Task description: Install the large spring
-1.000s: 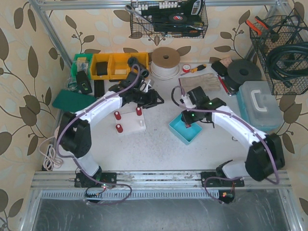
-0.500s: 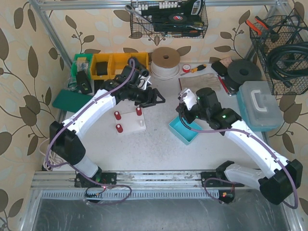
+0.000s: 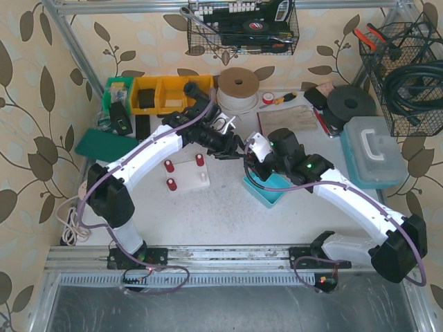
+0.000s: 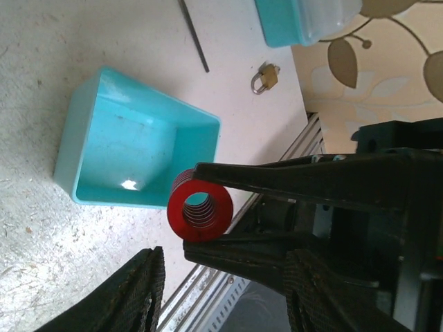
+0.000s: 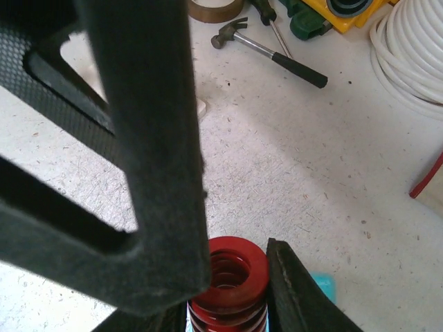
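Note:
The large red spring [image 4: 200,213] is clamped between my right gripper's two black fingers and held in the air beside the teal tray [image 4: 131,149]. It also shows end-on in the right wrist view [image 5: 232,277], with the right gripper [image 5: 232,290] shut on its sides. In the top view the right gripper [image 3: 248,155] is at the tray's [image 3: 266,188] left corner. My left gripper [image 3: 228,142] is right next to it, open, its mesh-covered fingers [image 4: 138,290] spread either side of the spring without touching it. The white base block [image 3: 188,174] with three red pieces lies to the left.
A padlock [image 4: 265,75] and a thin rod lie beyond the tray. A hammer [image 5: 270,52], a tape roll and a white hose coil [image 5: 415,55] lie at the back. Yellow bins [image 3: 156,93], a clear toolbox [image 3: 374,149] and a green pad [image 3: 104,144] ring the work area.
The right gripper has lifted out of the teal tray and swung left with the spring. The left gripper has moved right to meet it.

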`<state>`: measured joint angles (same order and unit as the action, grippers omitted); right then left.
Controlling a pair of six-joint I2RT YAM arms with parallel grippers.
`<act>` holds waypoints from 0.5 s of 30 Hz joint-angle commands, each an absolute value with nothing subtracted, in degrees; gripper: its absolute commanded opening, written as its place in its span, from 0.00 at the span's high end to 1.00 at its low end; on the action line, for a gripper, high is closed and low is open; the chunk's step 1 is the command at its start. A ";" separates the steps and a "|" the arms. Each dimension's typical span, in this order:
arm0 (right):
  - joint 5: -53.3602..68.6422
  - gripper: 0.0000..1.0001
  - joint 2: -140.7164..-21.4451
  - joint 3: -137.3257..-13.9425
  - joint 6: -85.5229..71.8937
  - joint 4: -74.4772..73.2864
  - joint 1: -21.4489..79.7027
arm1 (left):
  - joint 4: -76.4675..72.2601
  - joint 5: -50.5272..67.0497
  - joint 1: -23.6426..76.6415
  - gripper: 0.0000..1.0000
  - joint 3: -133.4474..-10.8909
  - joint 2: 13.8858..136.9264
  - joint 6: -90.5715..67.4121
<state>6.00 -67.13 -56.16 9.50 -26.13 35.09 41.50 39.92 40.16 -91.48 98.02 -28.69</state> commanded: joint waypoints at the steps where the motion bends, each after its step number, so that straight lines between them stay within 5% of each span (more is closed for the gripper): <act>1: 5.58 1.00 -67.69 -58.83 9.78 -23.55 35.65 | 44.07 42.33 40.52 0.49 -93.92 99.51 -26.00; 15: 7.34 1.00 -68.26 -59.21 10.71 -23.15 36.17 | 41.68 46.49 40.96 0.49 -95.23 103.53 -27.24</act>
